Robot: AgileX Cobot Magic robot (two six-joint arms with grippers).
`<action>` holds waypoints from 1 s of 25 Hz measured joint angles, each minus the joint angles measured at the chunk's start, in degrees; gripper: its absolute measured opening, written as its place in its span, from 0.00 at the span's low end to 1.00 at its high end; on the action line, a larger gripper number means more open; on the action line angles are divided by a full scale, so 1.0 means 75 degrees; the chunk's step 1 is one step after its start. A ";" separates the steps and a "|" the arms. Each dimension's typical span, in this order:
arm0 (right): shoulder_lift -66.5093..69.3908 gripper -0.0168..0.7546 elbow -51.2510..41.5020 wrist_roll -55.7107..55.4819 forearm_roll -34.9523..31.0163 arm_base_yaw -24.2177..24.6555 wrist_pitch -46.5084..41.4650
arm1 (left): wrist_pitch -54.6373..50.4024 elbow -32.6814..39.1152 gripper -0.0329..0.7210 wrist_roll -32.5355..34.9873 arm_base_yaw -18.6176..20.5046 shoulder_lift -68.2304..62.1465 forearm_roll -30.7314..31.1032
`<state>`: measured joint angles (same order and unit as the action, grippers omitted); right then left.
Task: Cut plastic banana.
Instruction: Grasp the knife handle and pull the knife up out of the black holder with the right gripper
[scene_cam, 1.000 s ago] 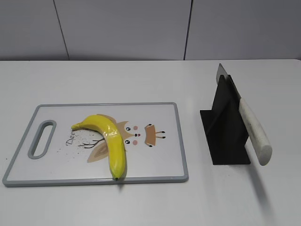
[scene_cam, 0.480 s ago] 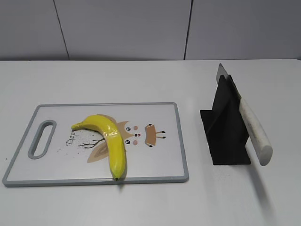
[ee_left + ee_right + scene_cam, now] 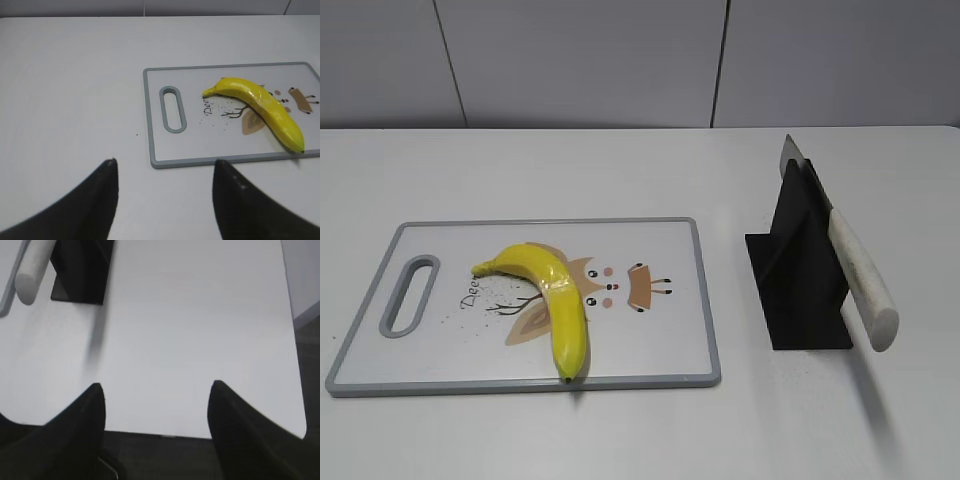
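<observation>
Both grippers are seen spread wide with nothing held: the left gripper is poised over bare table just short of the cutting board, and the right gripper is held above the table's near right corner. On the board, the plastic banana is laid curved, dark tip at the near edge. A white-handled knife is propped in a black stand, well apart to the right.

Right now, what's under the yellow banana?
The plastic banana lies on a white cutting board with a grey rim. Cartoon deer drawings and some lettering peek out beside it. The part of the picture directly beneath the banana is covered.
</observation>
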<state>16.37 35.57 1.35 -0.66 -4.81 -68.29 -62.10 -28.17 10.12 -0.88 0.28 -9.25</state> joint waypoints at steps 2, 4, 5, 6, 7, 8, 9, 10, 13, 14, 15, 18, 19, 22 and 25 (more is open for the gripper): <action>0.0589 0.69 0.0182 -0.0180 -0.0018 0.0000 -0.0134 | 0.0000 0.0000 0.82 0.0000 0.0000 0.0000 0.0000; 0.1199 0.68 0.0334 -0.0359 -0.0018 0.0000 -0.0150 | 0.0000 0.0000 0.82 0.0000 0.0000 0.0000 0.0000; 0.1444 0.67 0.0400 -0.0383 -0.0018 0.0000 -0.0165 | 0.0000 0.0000 0.82 0.0000 0.0000 0.0000 0.0000; 0.1744 0.66 0.0451 -0.0412 -0.0018 0.0000 -0.0165 | 0.0000 0.0000 0.82 0.0000 0.0000 0.0000 0.0000; 0.2048 0.64 0.0515 -0.0439 -0.0026 0.0000 -0.0165 | 0.0000 0.0000 0.82 0.0000 0.0000 0.0000 0.0000; 0.2300 0.64 0.0582 -0.0476 -0.0048 0.0000 -0.0170 | 0.0000 0.0000 0.82 0.0000 0.0000 0.0000 0.0000; 0.2584 0.63 0.0630 -0.0524 -0.0126 -0.0027 -0.0170 | 0.0000 0.0000 0.82 0.0000 0.0000 0.0000 0.0000; 0.2839 0.63 0.0687 -0.0557 -0.0217 -0.0065 -0.0170 | 0.0000 0.0000 0.82 0.0000 0.0000 0.0000 0.0000; 0.3382 0.62 0.0787 -0.0865 -0.0471 -0.0404 0.0034 | 0.0000 0.0000 0.81 0.0000 0.0000 0.0000 0.0000; 0.3539 0.62 0.0836 -0.1104 -0.0495 -0.0631 0.0157 | 0.0000 0.0000 0.81 0.0000 0.0000 0.0000 0.0000; 0.3672 0.62 0.0891 -0.1325 -0.0494 -0.0840 0.0237 | 0.0000 0.0000 0.81 0.0000 0.0000 0.0000 0.0000; 0.4200 0.62 0.1128 -0.1677 -0.0471 -0.1566 0.0261 | 0.0000 0.0000 0.81 0.0000 0.0000 0.0000 0.0000; 0.4373 0.62 0.1239 -0.1795 -0.0471 -0.1772 0.0261 | 0.0000 0.0000 0.81 0.0000 0.0000 0.0000 0.0000; 0.5026 0.63 0.1632 -0.1991 -0.0543 -0.2171 0.0261 | 0.0000 0.0000 0.80 0.0000 0.0000 0.0000 0.0000; 0.5796 0.67 0.2100 -0.2033 -0.0574 -0.2401 0.0271 | 0.0000 0.0000 0.80 0.0000 0.0000 0.0000 0.0000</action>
<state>59.84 51.32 -13.90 -4.96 -22.82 -66.26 -62.10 -28.17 10.12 -0.88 0.28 -9.25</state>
